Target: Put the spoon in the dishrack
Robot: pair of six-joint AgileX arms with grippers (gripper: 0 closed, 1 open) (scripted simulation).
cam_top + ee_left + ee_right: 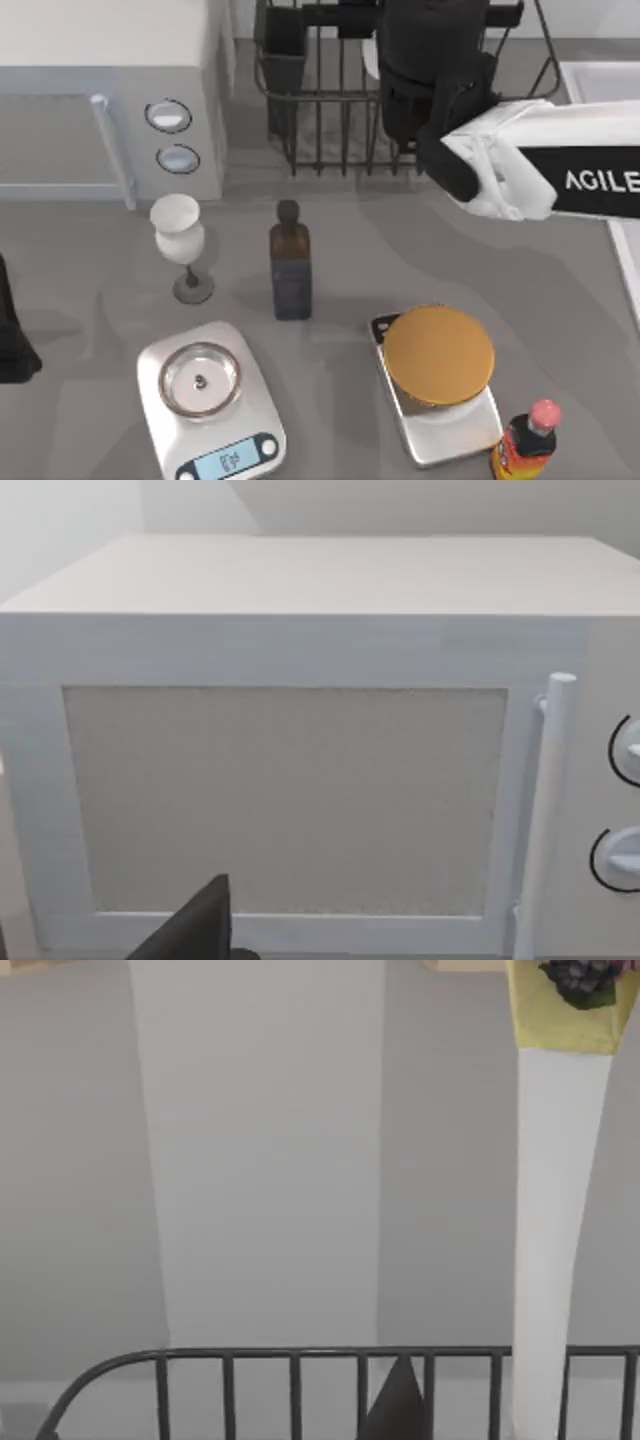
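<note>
The dishrack (330, 150), a dark wire basket with upright bars, stands at the back of the table, with a black utensil cup (283, 45) at its left corner. My right arm (560, 180) reaches in from the right. Its black wrist and gripper (432, 85) hang over the right part of the rack. In the right wrist view the rack's rounded rim (250, 1356) runs across just in front of my right gripper (400, 1405), with a pale wall behind. The spoon is in view by my right gripper. My left arm (10, 335) is parked at the left table edge, its gripper (195, 930) facing the microwave.
A white microwave (110, 100) fills the back left. In front stand a white goblet (180, 240), a dark bottle (290, 265), a scale with a round pan (205, 395), a second scale carrying a golden disc (438, 355), and a red-capped sauce bottle (525, 440).
</note>
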